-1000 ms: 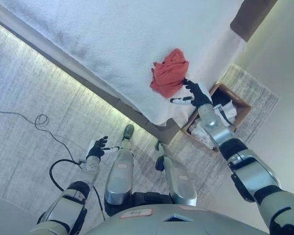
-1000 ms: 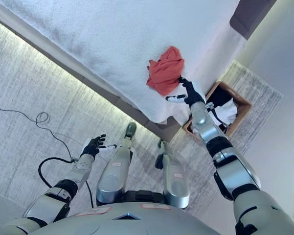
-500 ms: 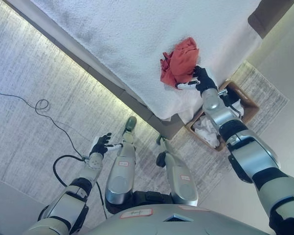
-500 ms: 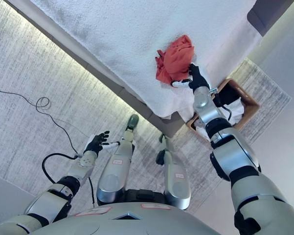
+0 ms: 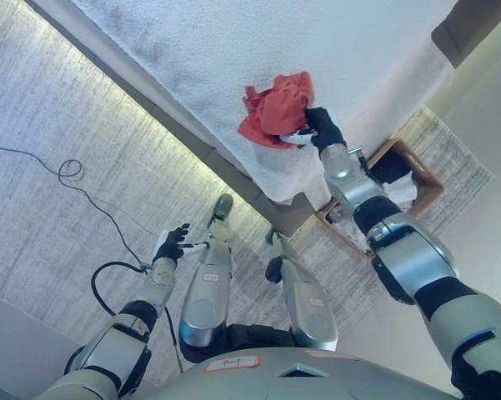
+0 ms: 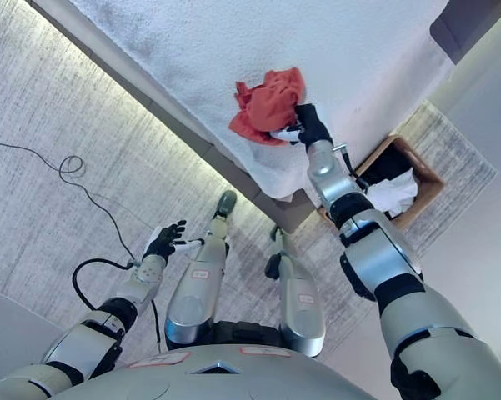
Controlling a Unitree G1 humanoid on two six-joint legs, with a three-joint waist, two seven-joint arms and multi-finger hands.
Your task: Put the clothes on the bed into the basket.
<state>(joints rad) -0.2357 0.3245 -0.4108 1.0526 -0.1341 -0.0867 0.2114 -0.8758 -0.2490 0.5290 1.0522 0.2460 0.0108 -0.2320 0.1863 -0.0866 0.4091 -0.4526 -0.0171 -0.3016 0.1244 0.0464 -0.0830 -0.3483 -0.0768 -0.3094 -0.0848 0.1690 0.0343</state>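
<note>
A crumpled red cloth lies near the edge of the bed's white blanket. My right hand is against the cloth's right side, its fingers curled into the fabric. A brown basket stands on the floor beside the bed, to the right of that arm, with white clothes in it. My left hand hangs over the carpet at the lower left, fingers spread and holding nothing.
The bed's grey base runs diagonally across the view with a lit strip beneath it. Grey carpet covers the floor on the left. A dark panel shows at the upper right corner, and a pale wall lies behind the basket.
My right hand has reached the red cloth and closed on its right side; the cloth has bunched and spread leftward. The view shifted a little. The left hand stayed in place.
</note>
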